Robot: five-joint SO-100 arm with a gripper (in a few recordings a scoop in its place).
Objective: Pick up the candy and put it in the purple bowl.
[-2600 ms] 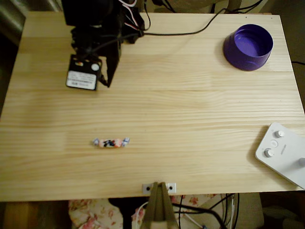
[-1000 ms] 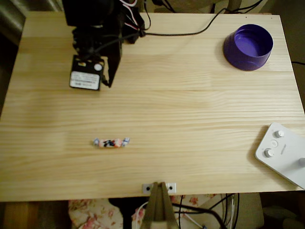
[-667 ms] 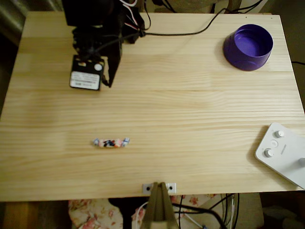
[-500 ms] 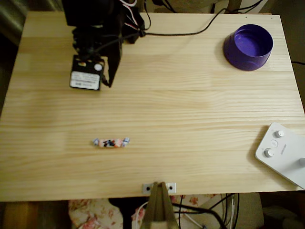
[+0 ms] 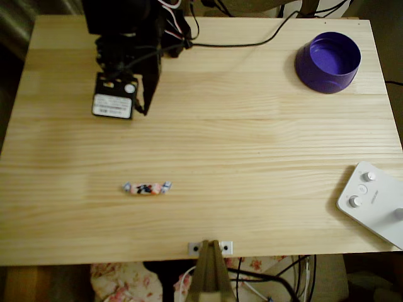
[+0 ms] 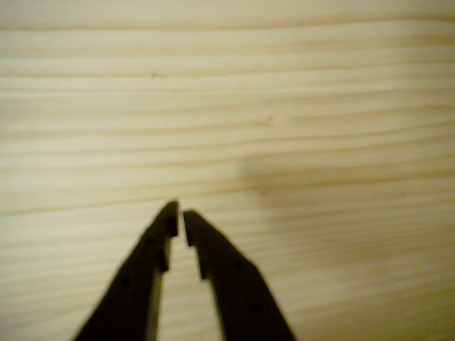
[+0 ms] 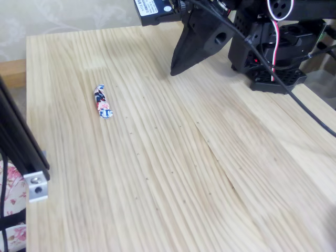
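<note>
The candy point(image 5: 147, 188) lies flat on the wooden table, left of centre near the front edge in the overhead view; the fixed view shows the candy point(image 7: 103, 102) too, at upper left. The purple bowl point(image 5: 328, 61) stands at the back right corner, with nothing in it. My black gripper point(image 5: 144, 109) hangs over the back left of the table, well behind the candy. Its fingers point(image 6: 168, 222) nearly touch at the tips, shut on nothing, over bare wood. In the fixed view the gripper point(image 7: 176, 70) points down at the tabletop.
A white device with round knobs point(image 5: 373, 201) sits at the front right edge. A black cable point(image 5: 252, 43) runs along the back of the table from the arm's base point(image 7: 273, 47). A metal bracket point(image 5: 210, 247) is clamped at the front edge.
The gripper shifted very slightly to the right between the oldest frame and now; since then nothing has visibly moved.
</note>
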